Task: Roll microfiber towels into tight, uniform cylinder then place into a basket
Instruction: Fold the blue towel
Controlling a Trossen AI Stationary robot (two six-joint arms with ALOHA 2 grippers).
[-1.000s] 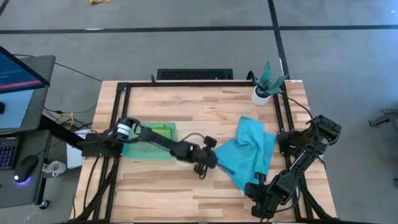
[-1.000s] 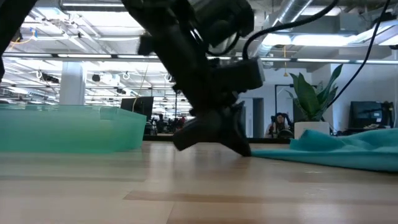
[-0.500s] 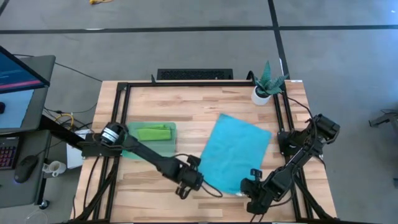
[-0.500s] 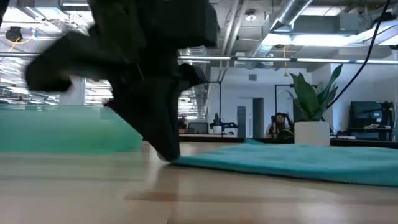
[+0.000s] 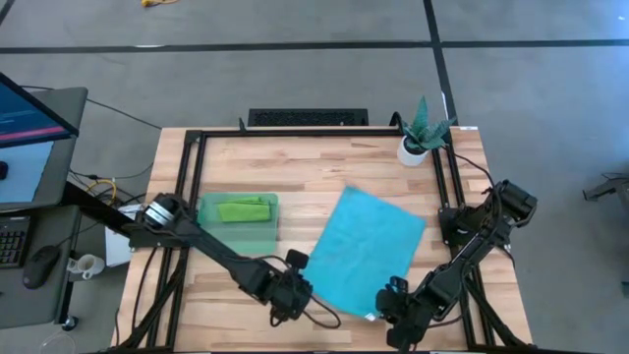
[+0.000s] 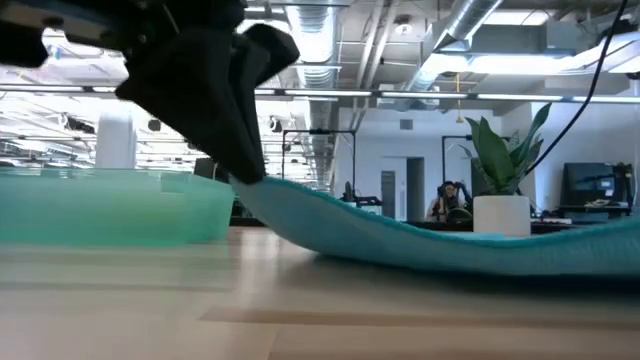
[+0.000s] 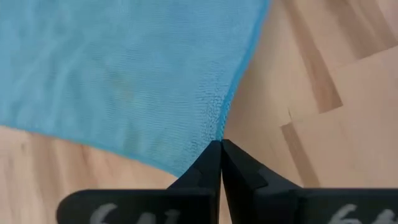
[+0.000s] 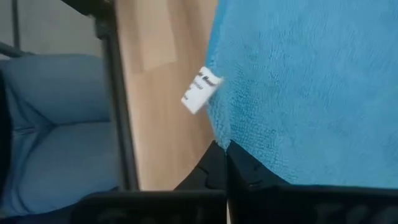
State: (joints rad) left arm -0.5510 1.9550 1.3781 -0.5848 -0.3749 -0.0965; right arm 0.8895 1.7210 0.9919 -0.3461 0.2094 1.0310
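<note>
Two grippers pinch the blue towel (image 5: 365, 251), which lies spread flat right of the basket (image 5: 239, 232). Left gripper (image 5: 298, 291) clamps its near-left corner, lifted off the table (image 5: 324, 167); right gripper (image 5: 389, 303) clamps the near-right corner. The green towel (image 5: 243, 208) sits inside the basket.

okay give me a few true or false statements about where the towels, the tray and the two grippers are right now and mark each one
1. The blue towel lies spread open on the table. True.
2. The green towel lies on bare wood beside the basket. False: it sits inside the basket.
3. The left gripper is shut on a corner of the blue towel. True.
4. The right gripper hangs open, clear of the cloth. False: it is shut on the blue towel's edge, near its white tag.
5. The potted plant stands on the blue towel. False: it stands apart, at the table's far right corner.
</note>
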